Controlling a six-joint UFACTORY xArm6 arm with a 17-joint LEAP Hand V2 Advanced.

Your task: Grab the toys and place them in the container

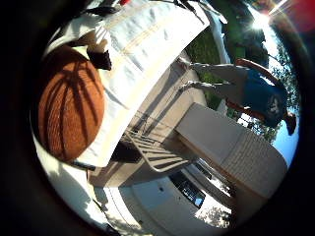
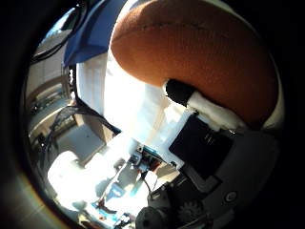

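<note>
A round orange-brown plush toy sits close against the palm and fills much of both palm views. The hand (image 2: 209, 143) has a black-tipped white finger (image 2: 209, 112) pressed into the toy's fuzzy side, so it looks curled round the toy and holding it, though how the other fingers lie cannot be made out. Behind the toy is a white cloth (image 1: 147, 44) covering the table, and the toy seems to be at or just above it; whether it still touches the cloth is not clear. Part of a blue container shows past the toy in the thumb-side view. The toy looks light and soft, likely to dent under the fingers and not slip, and nothing about it seems fragile. Being round and wide, it is best taken across its middle with fingers on opposite sides, firm enough that the fabric cannot roll out of the grasp during the carry.
</note>
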